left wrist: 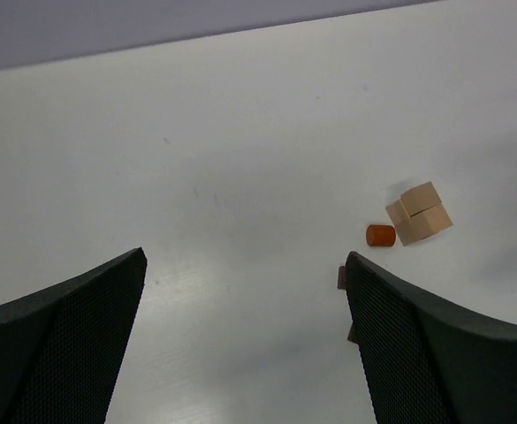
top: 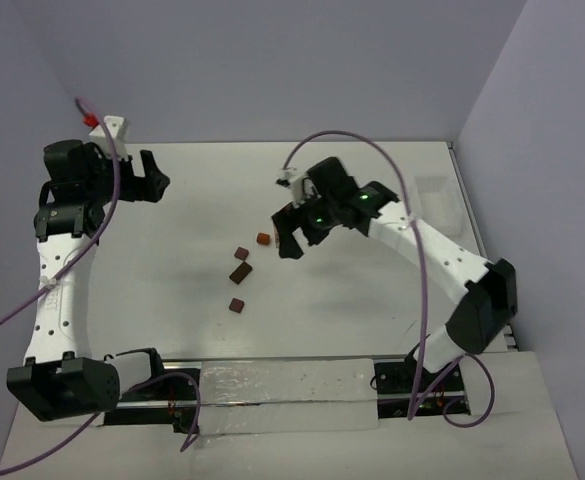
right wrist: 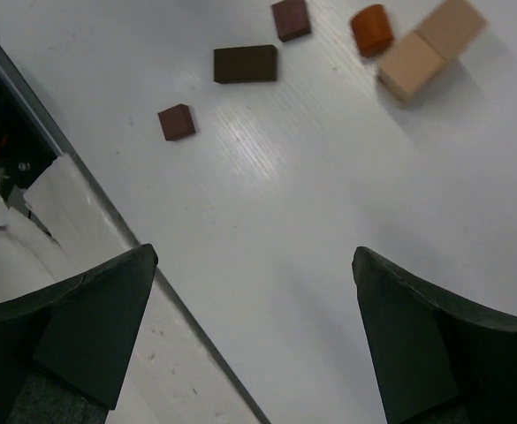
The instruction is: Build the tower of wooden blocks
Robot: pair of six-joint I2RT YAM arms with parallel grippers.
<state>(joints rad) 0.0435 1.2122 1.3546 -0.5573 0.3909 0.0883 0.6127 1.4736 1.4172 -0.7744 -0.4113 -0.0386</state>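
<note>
Right wrist view: wood blocks [right wrist: 245, 64] lie on the table [right wrist: 329, 221], two tan ones touching. Empty, the left fingers [left wrist: 64, 344] and right fingers [right wrist: 435, 344] gape.

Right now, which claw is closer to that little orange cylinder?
The right. The right gripper hovers open just beside the orange cylinder, on its right in the overhead view. The left gripper, also open, is well away near the far left corner of the table.

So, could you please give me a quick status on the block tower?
Left tool open, empty. Right tool open, empty, near the wood blocks. Blocks loose, none stacked yet. Nothing blocking either tool.
</note>
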